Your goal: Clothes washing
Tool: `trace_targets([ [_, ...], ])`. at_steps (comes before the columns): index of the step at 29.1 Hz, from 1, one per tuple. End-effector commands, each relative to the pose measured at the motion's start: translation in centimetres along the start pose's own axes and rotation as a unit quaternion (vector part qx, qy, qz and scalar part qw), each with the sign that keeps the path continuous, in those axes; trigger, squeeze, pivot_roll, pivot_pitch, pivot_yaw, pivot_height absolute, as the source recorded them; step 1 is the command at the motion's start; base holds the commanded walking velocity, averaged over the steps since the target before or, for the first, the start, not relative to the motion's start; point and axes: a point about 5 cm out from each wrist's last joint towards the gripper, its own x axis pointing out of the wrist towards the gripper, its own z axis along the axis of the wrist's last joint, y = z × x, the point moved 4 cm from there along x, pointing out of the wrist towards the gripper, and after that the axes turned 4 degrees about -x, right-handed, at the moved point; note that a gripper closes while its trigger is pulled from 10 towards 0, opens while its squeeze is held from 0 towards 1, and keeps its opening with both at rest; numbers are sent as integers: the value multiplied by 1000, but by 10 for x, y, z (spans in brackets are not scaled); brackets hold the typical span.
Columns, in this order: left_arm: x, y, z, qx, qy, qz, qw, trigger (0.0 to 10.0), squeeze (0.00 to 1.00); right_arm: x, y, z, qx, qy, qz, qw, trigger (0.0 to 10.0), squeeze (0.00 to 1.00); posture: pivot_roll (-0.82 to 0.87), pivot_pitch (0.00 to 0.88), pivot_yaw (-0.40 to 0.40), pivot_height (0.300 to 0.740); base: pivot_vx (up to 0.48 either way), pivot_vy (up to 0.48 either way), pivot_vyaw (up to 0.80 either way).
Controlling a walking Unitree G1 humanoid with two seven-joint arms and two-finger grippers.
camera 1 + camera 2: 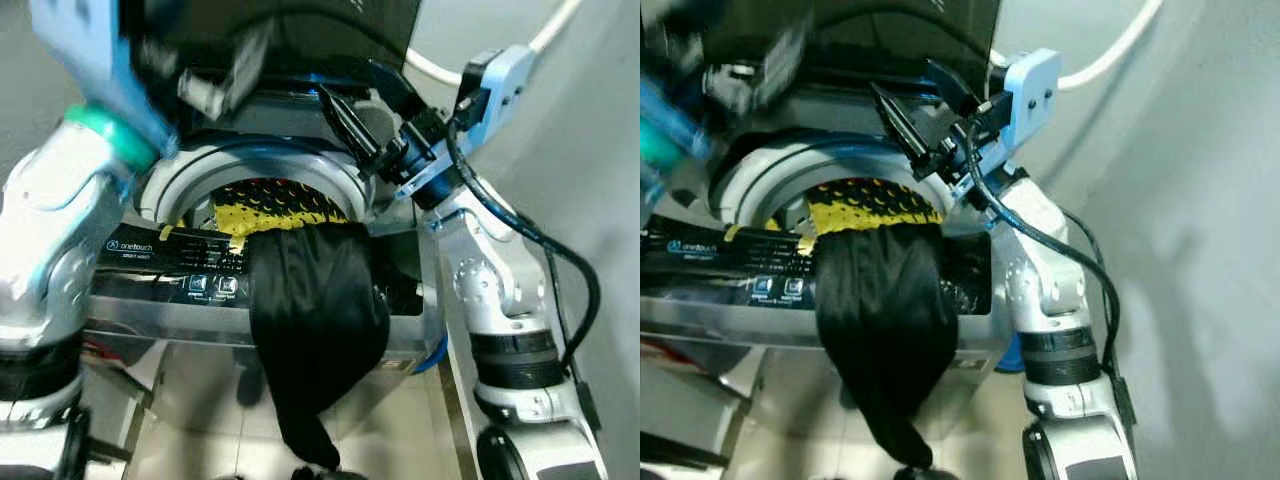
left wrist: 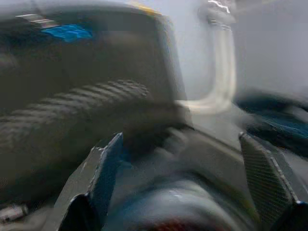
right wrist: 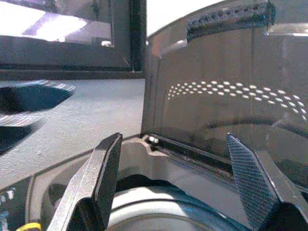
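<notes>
A top-loading washing machine (image 1: pixel 170 262) stands before me with its dark lid (image 3: pixel 216 96) raised. A black garment (image 1: pixel 315 320) is draped over the front rim and hangs down the machine's front. Behind it, a yellow and black patterned cloth (image 1: pixel 265 205) lies in the drum opening. My right gripper (image 1: pixel 910 90) is open, hovering over the drum's far right rim close to the lid, with nothing between its fingers (image 3: pixel 103 168). My left gripper (image 2: pixel 182 139) is open and blurred, raised above the drum's far left side near the lid.
A white hose (image 1: pixel 545 35) runs along the grey wall (image 1: pixel 600 150) at the right, close beside my right arm. Pale floor tiles (image 1: pixel 400 440) show below the machine's front. The control panel has buttons (image 1: pixel 212 285) left of the hanging garment.
</notes>
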Motion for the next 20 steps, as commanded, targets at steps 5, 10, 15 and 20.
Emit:
trace_targets([
  [5,-28,-39,-25,-22,100,-122,987,10000,0,2,3,-4,-1,2,5,1000,10000,0,118,88,-20,740,0,0,0],
  [10,-45,-43,-54,-19,202,-126,971,10000,0,3,4,-5,0,3,5,1000,10000,0,118,89,-22,740,0,0,0],
  [15,-48,-39,-78,-39,233,-102,966,10000,0,1,4,-10,1,11,5,1000,10000,0,117,83,-31,740,0,0,0],
  [20,-41,-34,-93,-37,238,-130,962,10000,0,4,3,-9,0,8,8,1000,10000,0,108,77,-38,740,0,0,0],
])
